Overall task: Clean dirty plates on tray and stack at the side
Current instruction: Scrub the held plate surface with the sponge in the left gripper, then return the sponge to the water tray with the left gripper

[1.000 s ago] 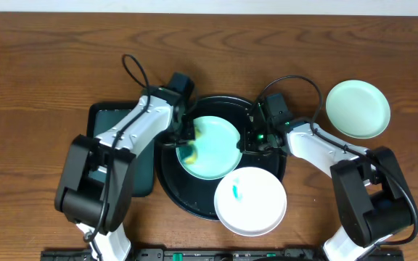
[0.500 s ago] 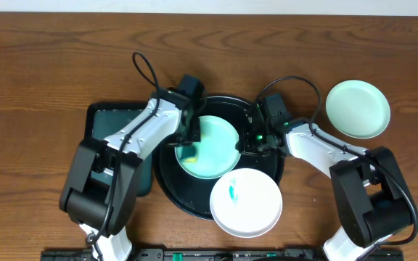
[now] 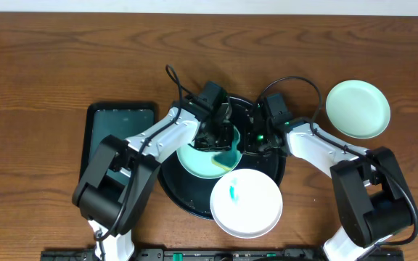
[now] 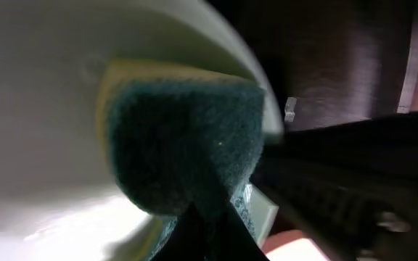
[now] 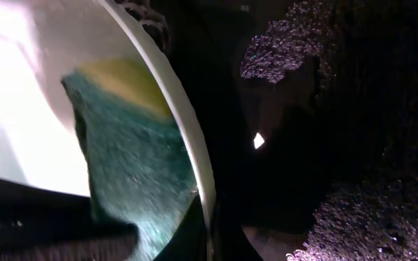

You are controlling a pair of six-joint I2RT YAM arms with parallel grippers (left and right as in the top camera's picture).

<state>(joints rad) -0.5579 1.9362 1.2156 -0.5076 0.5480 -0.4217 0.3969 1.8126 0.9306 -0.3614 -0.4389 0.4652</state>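
Centrally on the table (image 3: pixel 49 58), nearer its front edge than its back, sits the tray (image 3: pixel 171 187), with a green tray (image 3: pixel 118 123) just off its left side.

The left arm (image 3: pixel 151 141) rises from the front edge and slants up and to the right, elbow over the green tray, wrist over the tray's middle. The right arm (image 3: pixel 318 148) leans the other way, up and to the left, so the two wrists meet near the tray's back rim.

A white plate (image 3: pixel 256 210) with a teal smear (image 3: pixel 232 192) lies face up over the tray's front-right rim. A second mint plate (image 3: pixel 358 109) lies face up on bare wood towards the right edge, well apart from the tray. The mint plate (image 3: pixel 198 163) lies flat inside the tray, face up, its back half under the left gripper (image 3: pixel 220 138).

The left gripper is clamped on a sponge (image 4: pixel 187 138) that presses the plate's inner wall by its right rim, green side towards the wrist camera, yellow layer against the plate. The right gripper (image 3: pixel 256 138) sits at that same rim from outside. Its wrist view shows the rim edge and dark tray, and the sponge against the plate's inside; its fingers are closed.
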